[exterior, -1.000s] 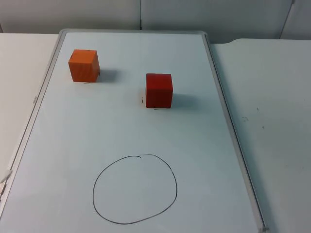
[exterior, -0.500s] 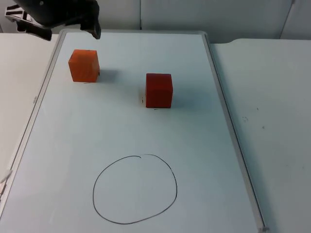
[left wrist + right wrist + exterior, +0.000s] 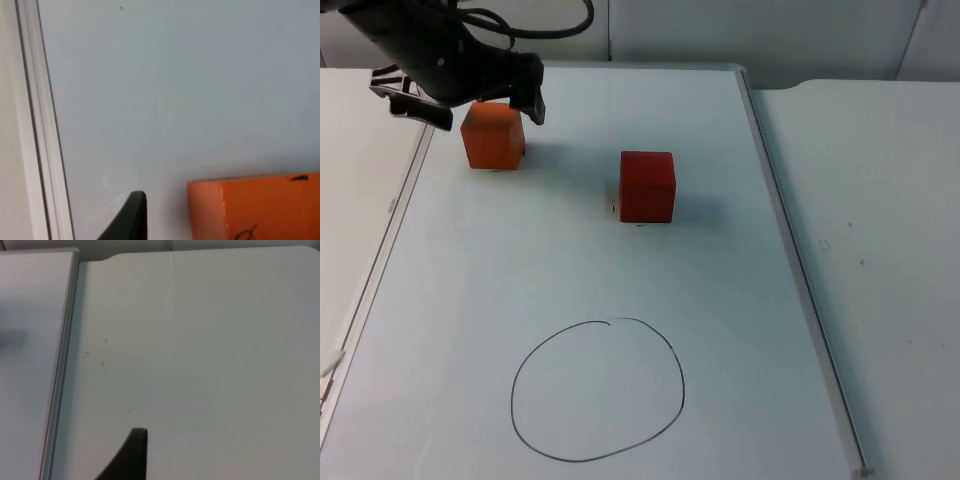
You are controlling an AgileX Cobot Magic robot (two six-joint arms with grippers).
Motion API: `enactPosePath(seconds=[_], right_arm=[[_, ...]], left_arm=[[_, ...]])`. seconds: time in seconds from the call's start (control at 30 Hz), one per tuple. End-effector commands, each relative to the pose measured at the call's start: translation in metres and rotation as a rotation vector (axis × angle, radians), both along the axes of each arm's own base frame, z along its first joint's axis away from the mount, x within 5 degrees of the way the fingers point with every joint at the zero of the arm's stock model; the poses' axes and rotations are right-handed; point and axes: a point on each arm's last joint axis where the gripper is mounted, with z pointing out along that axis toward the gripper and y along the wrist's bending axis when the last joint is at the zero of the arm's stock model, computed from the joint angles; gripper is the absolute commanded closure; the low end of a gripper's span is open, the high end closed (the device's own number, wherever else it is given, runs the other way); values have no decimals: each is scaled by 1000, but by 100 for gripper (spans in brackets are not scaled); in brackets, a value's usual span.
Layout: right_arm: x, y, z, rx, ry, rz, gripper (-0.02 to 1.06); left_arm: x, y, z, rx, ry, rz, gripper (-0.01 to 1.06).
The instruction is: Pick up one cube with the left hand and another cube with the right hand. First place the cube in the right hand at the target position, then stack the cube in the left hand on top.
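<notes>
1. The left gripper (image 3: 470, 95) hangs over the far left part of the whiteboard, directly above and behind the orange cube (image 3: 493, 135). Its jaws are spread open: one dark finger stands by the board's left rim and the other just beside the cube's upper right edge, so the cube lies between them and is not gripped.
2. In the left wrist view one black fingertip (image 3: 131, 216) stands near the orange cube (image 3: 256, 207), with a narrow strip of board between them; they do not touch. The cube carries a thin pen mark on its near face.
3. The right gripper shows one black fingertip (image 3: 131, 454) in the right wrist view, above the bare white bench (image 3: 200, 365) and beside the whiteboard's metal rim (image 3: 62, 370). I cannot tell if its jaws are open or closed. This arm waits.
4. The red cube (image 3: 647, 186) stands alone near the middle of the whiteboard (image 3: 580, 260), well apart from the orange cube.
5. The target, a hand-drawn black circle (image 3: 598, 390), is on the near part of the board, with nothing inside it.
</notes>
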Motion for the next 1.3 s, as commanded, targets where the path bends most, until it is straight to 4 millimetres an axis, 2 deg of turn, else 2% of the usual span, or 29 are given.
enactPosePath(seconds=[0.0, 0.17, 0.27, 0.3, 0.4, 0.43, 0.57, 0.6, 0.63, 0.67, 0.73, 0.77, 0.9, 0.93, 1.03, 1.13, 1.17, 1.27], right_arm=[[0, 0, -1, 0, -7, -6, 0], [0, 0, -1, 0, -7, -6, 0], [0, 0, -1, 0, -7, -6, 0], [0, 0, -1, 0, -7, -6, 0], [0, 0, -1, 0, -7, -6, 0], [0, 0, -1, 0, -7, -6, 0], [0, 0, -1, 0, -7, -6, 0], [0, 0, -1, 0, -7, -6, 0], [0, 0, -1, 0, -7, -6, 0], [0, 0, -1, 0, -7, -6, 0], [0, 0, -1, 0, -7, -6, 0], [0, 0, -1, 0, -7, -6, 0], [0, 0, -1, 0, -7, -6, 0], [0, 0, -1, 0, -7, -6, 0], [0, 0, -1, 0, -7, -6, 0], [0, 0, -1, 0, -7, -6, 0], [0, 0, -1, 0, -7, -6, 0], [0, 0, -1, 0, -7, -6, 0]], left_arm=[[2, -4, -3, -12, -9, 10, 0], [3, -4, -6, -6, -10, 4, 0], [3, -4, -8, -6, -7, 4, 3], [3, -4, -9, -5, -4, 4, 7], [3, -4, -10, -3, -4, 3, 28], [3, -4, -10, -3, -4, 3, 28], [1, -4, -4, -5, 0, -2, 67], [1, -4, -4, -5, 0, -2, 67], [0, -4, 3, -8, -2, -6, 75], [-1, -5, 12, -11, -3, -12, 81], [-8, -5, 46, -32, -8, -14, 83], [-8, -5, 46, -32, -8, -14, 83], [-32, -1, 132, -46, -91, -28, 83], [-32, -1, 132, -46, -91, -28, 83], [-63, 8, 204, -7, -209, -49, 83], [-107, 23, 277, 47, -360, -19, 83], [-107, 23, 277, 47, -360, -19, 83], [-157, 37, 332, 84, -474, 15, 83]])
